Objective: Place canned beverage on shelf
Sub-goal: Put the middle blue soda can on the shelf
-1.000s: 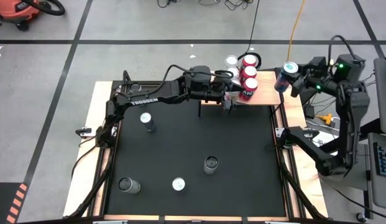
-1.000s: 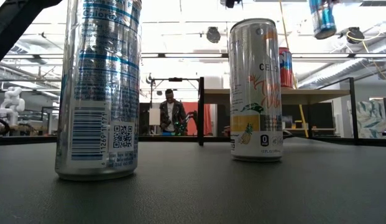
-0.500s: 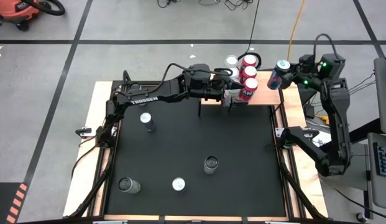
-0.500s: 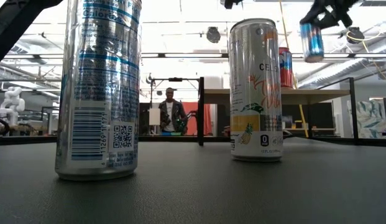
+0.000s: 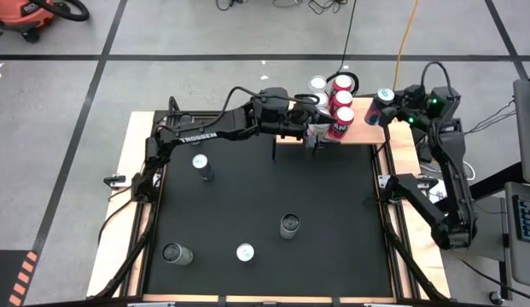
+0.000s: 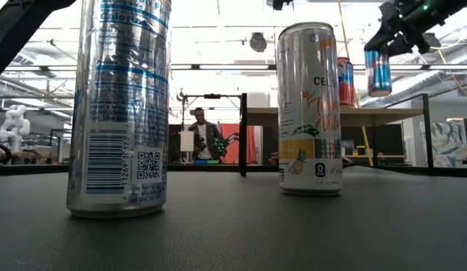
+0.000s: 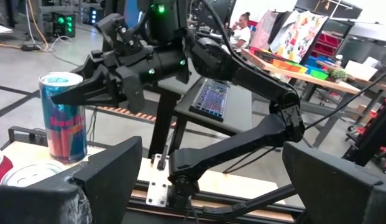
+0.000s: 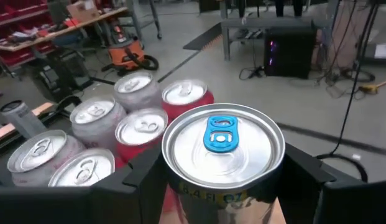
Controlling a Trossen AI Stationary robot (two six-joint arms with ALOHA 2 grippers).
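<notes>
Five cans stand loose on the black mat: nearest, in the low view, a tall silver can (image 6: 119, 105) and a white pineapple-print can (image 6: 309, 108), both upright. Farther back sits the shelf (image 5: 360, 130), its light-wood board carrying a cluster of at least six cans (image 8: 118, 134), silver-topped and red, all upright. The left gripper (image 5: 314, 136) rests at the shelf's near-left edge, jaws spread and empty. The right gripper (image 5: 393, 106) clasps a blue-and-red canned beverage (image 5: 380, 107) by its body just under the rim. That can hangs above the shelf's right end, apart from the cluster, long axis vertical, blue pull-tab upward.
</notes>
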